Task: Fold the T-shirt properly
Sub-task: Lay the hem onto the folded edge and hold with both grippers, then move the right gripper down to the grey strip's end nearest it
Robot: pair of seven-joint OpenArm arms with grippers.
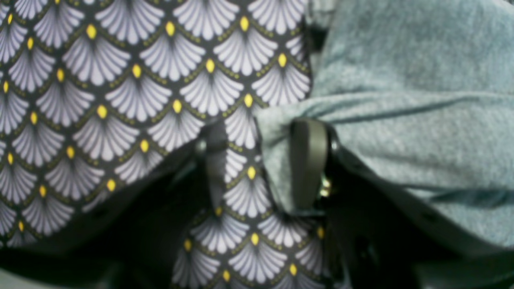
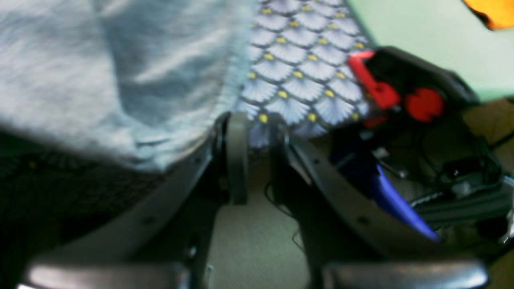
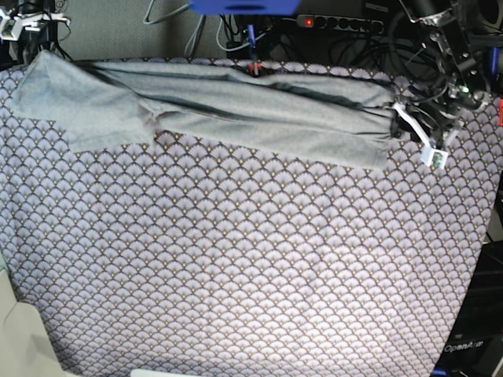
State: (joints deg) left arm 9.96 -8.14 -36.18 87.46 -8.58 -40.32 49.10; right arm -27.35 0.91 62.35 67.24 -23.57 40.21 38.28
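Stretched along the upper edge of the base view: the T-shirt [image 3: 259,110], light heather-grey, bunched into a long band from upper left to upper right, one sleeve part spread flat at the upper left. Lying on the bench, itself covered by a scallop-patterned cloth [image 3: 251,259] in purple-grey with yellow dots.

At the right end of the band, in the upper right of the base view: the left hand [image 3: 402,126]. Seen in the left wrist view with fingers [image 1: 308,160] parted, patterned cloth showing in the gap, and a fold of grey fabric draped against the inner face of the right-side finger; no pinch visible, so no grip to be told for certain.

At the upper left corner of the base view: the right hand [image 3: 23,31], mostly hidden there. In the right wrist view, right hand [image 2: 257,156] with a narrow gap between its fingers, T-shirt hem lying over the outside of the left-side finger, nothing between them. Beyond the cloth edge, blurred red-and-black gear [image 2: 401,92].
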